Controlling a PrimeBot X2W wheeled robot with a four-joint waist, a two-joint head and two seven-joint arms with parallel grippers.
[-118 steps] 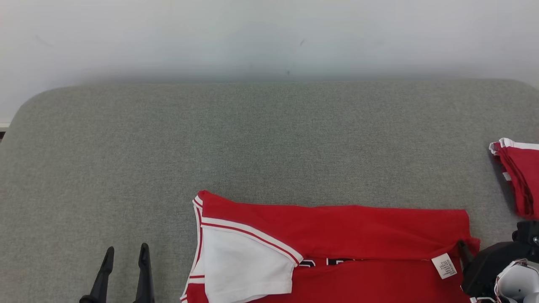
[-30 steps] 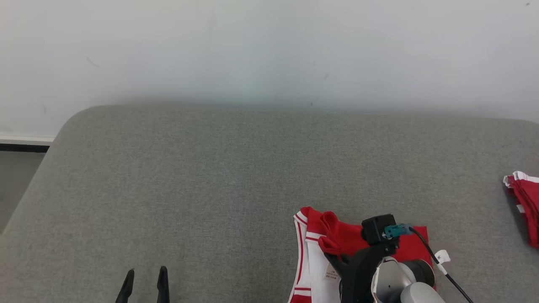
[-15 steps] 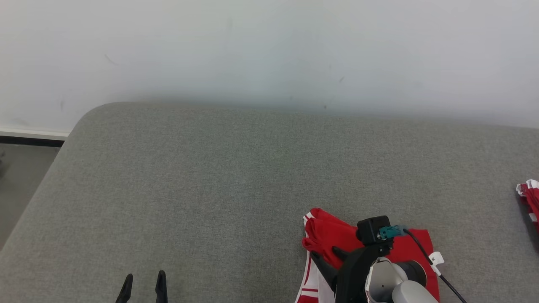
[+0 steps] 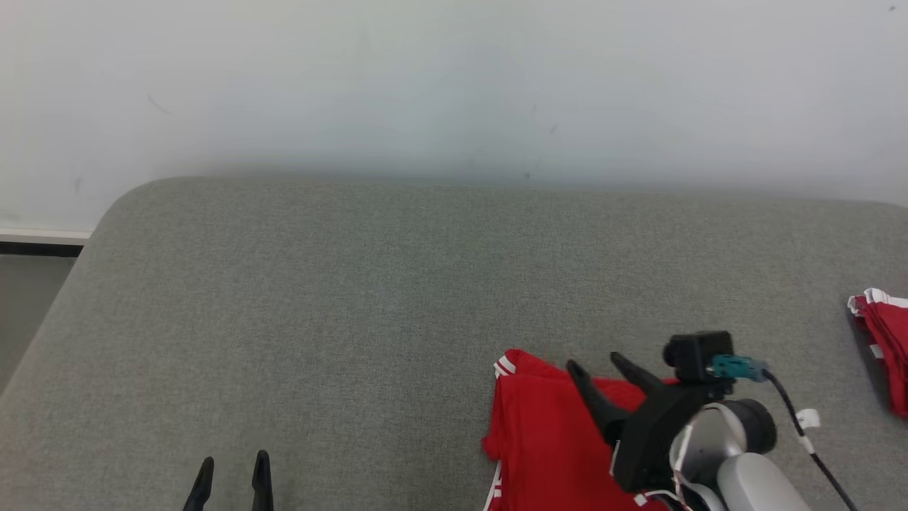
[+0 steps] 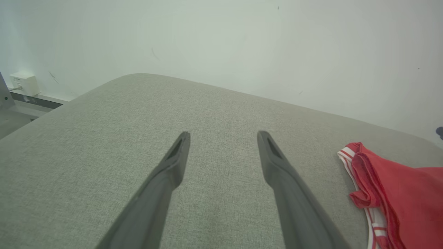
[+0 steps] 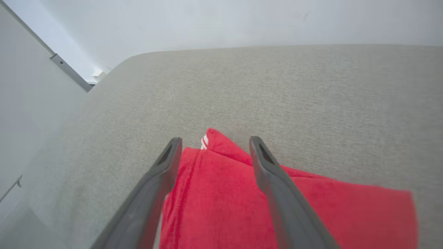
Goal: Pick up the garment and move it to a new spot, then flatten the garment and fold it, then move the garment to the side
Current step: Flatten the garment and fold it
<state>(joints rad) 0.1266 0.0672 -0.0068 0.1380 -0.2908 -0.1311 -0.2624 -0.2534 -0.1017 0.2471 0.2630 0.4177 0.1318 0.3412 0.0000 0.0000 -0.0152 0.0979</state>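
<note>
Plainly, the right gripper [image 4: 594, 362] spreads its fingers wide, empty; a folded red fabric garment [image 4: 539, 440] lies beneath them. The left gripper [image 4: 234, 458] gapes wide above grey woven cushion [image 4: 355, 284].

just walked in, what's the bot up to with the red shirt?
The robot is folding a red garment on the grey padded surface. It lies in a compact folded bundle, and the right hand sits over it with fingers open, gripping nothing. The left hand is open too, idle, well left of it. Another red pile lies at the far right edge. Moving the garment aside is not yet done.
</note>
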